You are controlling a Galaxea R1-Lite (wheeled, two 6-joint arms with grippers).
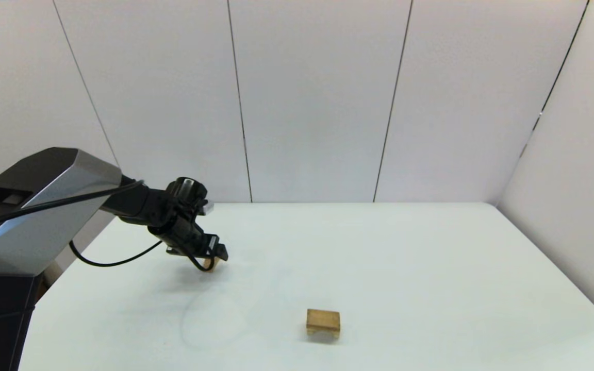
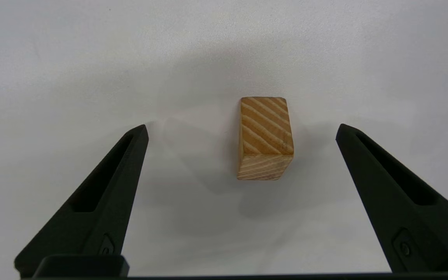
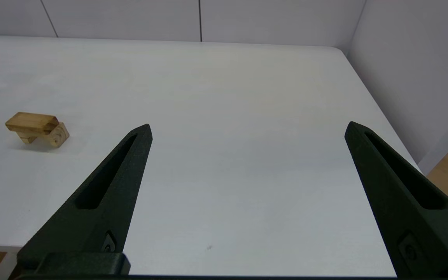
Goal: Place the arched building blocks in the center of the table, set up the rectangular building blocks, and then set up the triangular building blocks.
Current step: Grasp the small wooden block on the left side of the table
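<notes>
White walls behind, white counter [image 1: 431,268] in front; the arch [image 1: 323,323] stands near the middle with a slab [image 3: 31,121] apparently laid across it, so two steps look done and the wedge remains; left gripper [image 2: 241,130] hovers over the wedge [image 2: 265,138], fingers spread wide, wedge between them, untouched, nothing held; head view hides nearly all of that wedge behind the gripper, the left wrist view shows it whole; right gripper [image 3: 247,128] is parked at the counter's near edge, fingers wide, empty, arch well off to one side.
</notes>
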